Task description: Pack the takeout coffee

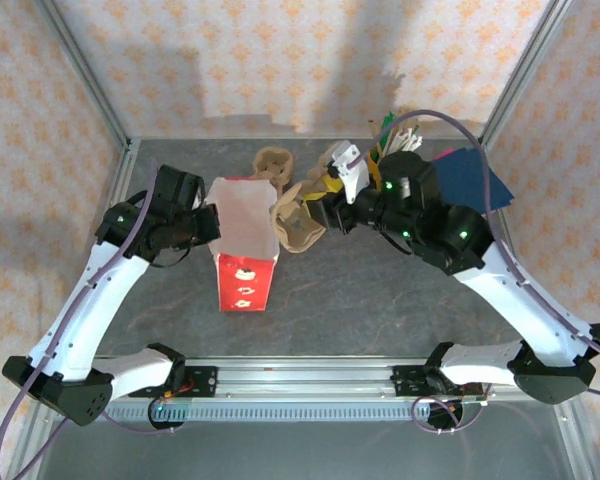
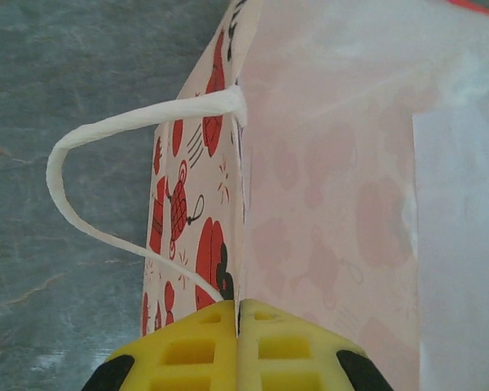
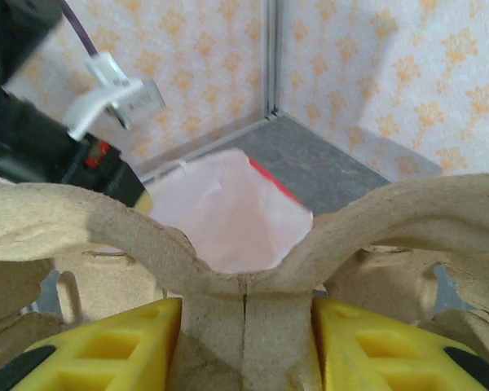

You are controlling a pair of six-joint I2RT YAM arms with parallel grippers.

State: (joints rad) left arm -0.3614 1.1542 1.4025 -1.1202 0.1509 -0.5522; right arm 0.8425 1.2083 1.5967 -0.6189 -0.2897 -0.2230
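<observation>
My left fingers [image 2: 212,330] are pressed together on the near wall of the paper bag [image 2: 334,204], pinching it right at the rim. The yellow pads meet with only that thin sheet between them. The bag's white twisted handle [image 2: 106,155] loops out over the grey bench [image 2: 57,73] on the outer side. From above, the bag [image 1: 245,245] stands upright on the bench [image 1: 380,290] in front of my left arm. Its mouth is open, its inside is pale, and its outside has a red print. My left fingers [image 1: 210,225] hold its left edge. My right fingers [image 3: 122,334] stand apart, astride the middle ridge of a cardboard carrier [image 3: 73,220], one yellow pad on each side of that ridge. The carrier's brown arms curve away to both sides, and past them I look at the bag's open mouth [image 3: 228,212]. In the overhead view the carrier [image 1: 298,225] is just beside the bag's right rim, at my right fingers [image 1: 327,215]. Whether it touches the bag I cannot tell. I cannot tell where the coffee cup is, nor whether it sits in one of the carrier's pockets. At the back right of the bench a yellow cup [image 1: 388,138] holds sticks, and a blue stack [image 1: 475,178] lies near it, both well apart from the bag.
</observation>
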